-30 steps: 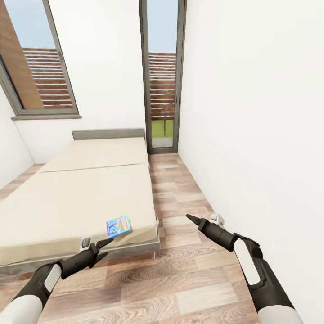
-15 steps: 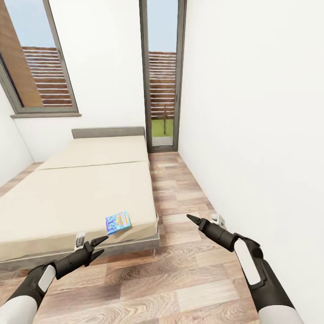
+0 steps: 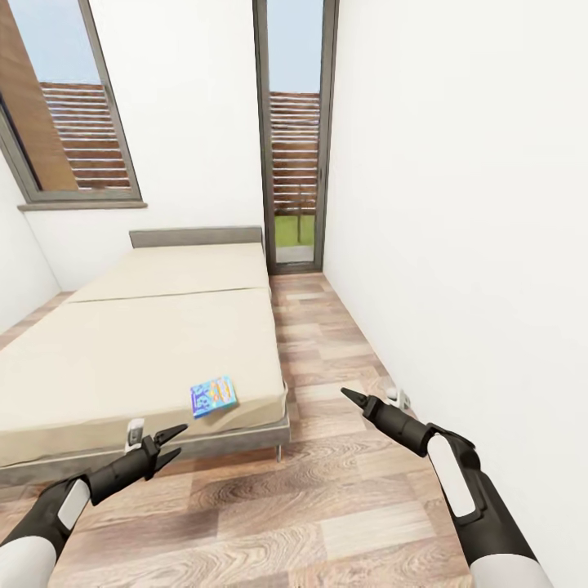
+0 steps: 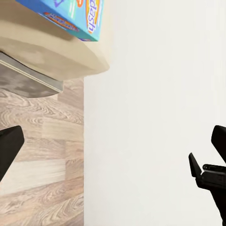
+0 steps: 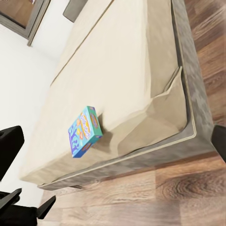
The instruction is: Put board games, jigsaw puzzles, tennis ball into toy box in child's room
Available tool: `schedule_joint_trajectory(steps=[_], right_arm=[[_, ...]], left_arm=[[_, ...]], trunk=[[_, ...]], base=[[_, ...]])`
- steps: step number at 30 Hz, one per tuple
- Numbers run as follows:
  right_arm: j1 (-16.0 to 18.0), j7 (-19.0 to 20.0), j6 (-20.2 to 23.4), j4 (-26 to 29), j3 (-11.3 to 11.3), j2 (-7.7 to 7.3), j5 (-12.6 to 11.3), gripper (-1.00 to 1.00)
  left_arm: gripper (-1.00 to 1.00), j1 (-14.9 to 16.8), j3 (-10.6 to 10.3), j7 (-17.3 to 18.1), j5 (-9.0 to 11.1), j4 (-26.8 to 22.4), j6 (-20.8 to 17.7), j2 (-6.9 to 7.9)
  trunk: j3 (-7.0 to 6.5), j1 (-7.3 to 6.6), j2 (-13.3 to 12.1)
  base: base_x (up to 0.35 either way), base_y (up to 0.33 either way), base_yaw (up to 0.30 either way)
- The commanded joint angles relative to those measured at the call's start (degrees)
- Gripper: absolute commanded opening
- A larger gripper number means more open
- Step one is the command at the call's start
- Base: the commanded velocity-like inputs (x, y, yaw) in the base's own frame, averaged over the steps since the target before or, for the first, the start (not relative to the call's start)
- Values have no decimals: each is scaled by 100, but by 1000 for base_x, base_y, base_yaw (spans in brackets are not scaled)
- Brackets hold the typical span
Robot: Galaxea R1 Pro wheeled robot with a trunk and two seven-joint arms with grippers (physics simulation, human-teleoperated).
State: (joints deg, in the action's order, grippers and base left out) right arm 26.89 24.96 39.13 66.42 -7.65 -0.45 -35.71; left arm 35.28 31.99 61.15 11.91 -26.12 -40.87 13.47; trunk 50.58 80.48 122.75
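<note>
The left gripper (image 3: 167,446), jaws parted and empty, has sunk back from the bed (image 3: 122,359); the blue board game (image 3: 214,396) lies near its foot corner, ungrabbed. Further right, the right gripper (image 3: 354,398) hovers over the floor (image 3: 327,490), fingers parted.
</note>
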Motion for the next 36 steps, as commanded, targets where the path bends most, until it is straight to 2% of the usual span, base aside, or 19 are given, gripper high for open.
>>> schedule_joint_trajectory(steps=[1,10,15,22,30,36], right_arm=[[4,14,40,2,-16,0,-19,100],[1,18,42,-4,-19,7,-24,100],[6,16,42,-6,-18,9,-24,100],[6,52,48,-6,-16,7,-46,100],[5,523,59,-6,12,0,-503,100],[8,590,61,-6,10,-1,-575,100]], left_arm=[[100,2,13,43,11,2,-47,2],[100,3,17,96,16,10,-111,0],[100,-1,18,98,14,11,-409,-10],[100,-2,19,106,13,10,-487,-6],[100,1,18,112,13,10,-519,-3],[100,-1,20,118,13,10,-522,-3]], trunk=[[24,22,44],[185,219,405],[275,329,605],[401,483,886],[544,659,1207],[652,790,1448]], base=[[0,0,0],[0,0,0],[0,0,0],[0,0,0],[0,0,0],[0,0,0]])
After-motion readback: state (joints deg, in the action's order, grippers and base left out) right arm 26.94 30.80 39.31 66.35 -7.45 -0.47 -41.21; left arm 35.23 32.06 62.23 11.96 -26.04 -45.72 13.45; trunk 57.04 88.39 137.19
